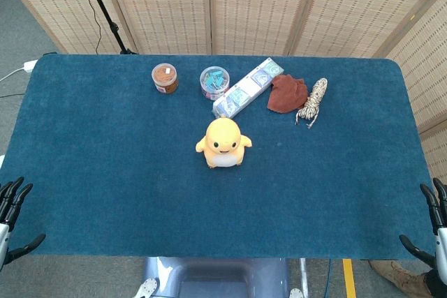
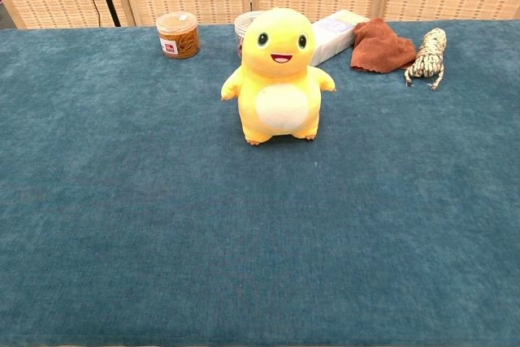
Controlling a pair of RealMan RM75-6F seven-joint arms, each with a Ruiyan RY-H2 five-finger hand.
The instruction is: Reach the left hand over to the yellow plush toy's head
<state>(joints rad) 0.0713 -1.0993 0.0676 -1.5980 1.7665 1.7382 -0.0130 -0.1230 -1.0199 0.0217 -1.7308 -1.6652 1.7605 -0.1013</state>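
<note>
The yellow plush toy (image 1: pixel 223 143) stands upright near the middle of the blue surface (image 1: pixel 105 172), its face turned toward the robot; in the chest view its head (image 2: pixel 279 39) shows wide eyes and an open smile above a pale belly. At about eleven o'clock from the toy sits a jar with a brown lid (image 1: pixel 165 78), and close to twelve o'clock a clear tub of mixed small items (image 1: pixel 214 82). A long white box (image 1: pixel 248 87) lies tilted at one o'clock, just beside the tub. Further toward two o'clock lie a rust-red cloth (image 1: pixel 287 93) and, just beside it, a coil of pale rope (image 1: pixel 312 102).

The left hand (image 1: pixel 12 221) hangs off the near edge at about eight o'clock from the toy, well apart from it, fingers spread and holding nothing. The right hand (image 1: pixel 431 232) hangs at about four o'clock, off the opposite near corner, likewise released with fingers apart.
</note>
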